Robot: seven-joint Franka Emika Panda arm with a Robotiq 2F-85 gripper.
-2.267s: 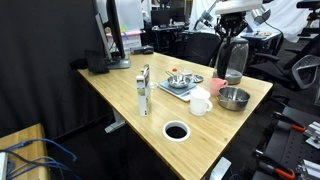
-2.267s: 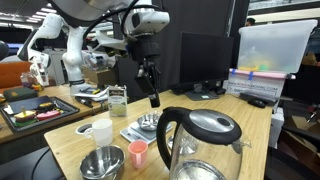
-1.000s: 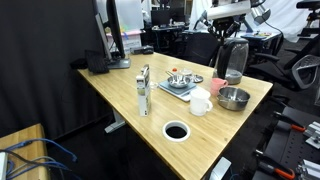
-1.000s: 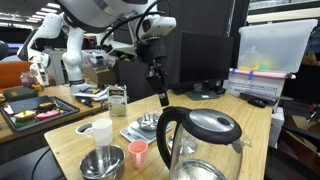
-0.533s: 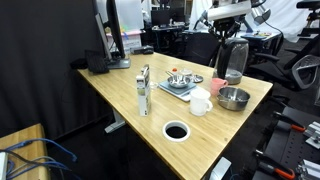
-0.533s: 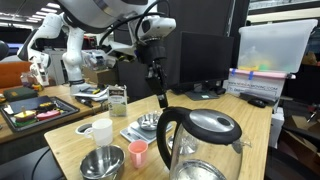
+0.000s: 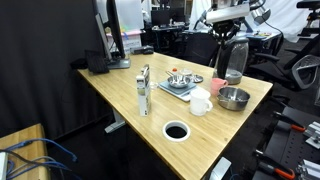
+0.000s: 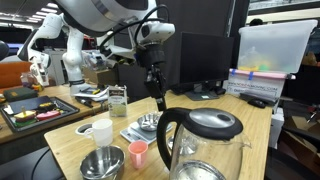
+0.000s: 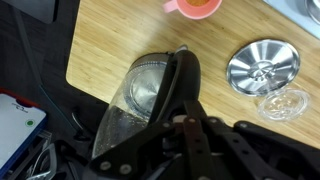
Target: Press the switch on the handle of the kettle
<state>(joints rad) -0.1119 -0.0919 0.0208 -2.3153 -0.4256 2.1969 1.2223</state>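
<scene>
Kettle [image 8: 208, 145] handle [image 8: 163, 137] below downward-pointing gripper [image 8: 158, 103]

Kettle [image 8: 203, 140] base cut off; tool [image 9: 187, 122] closed.

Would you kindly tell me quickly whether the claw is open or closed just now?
Claw: closed, holding nothing, poised above the kettle.
</scene>
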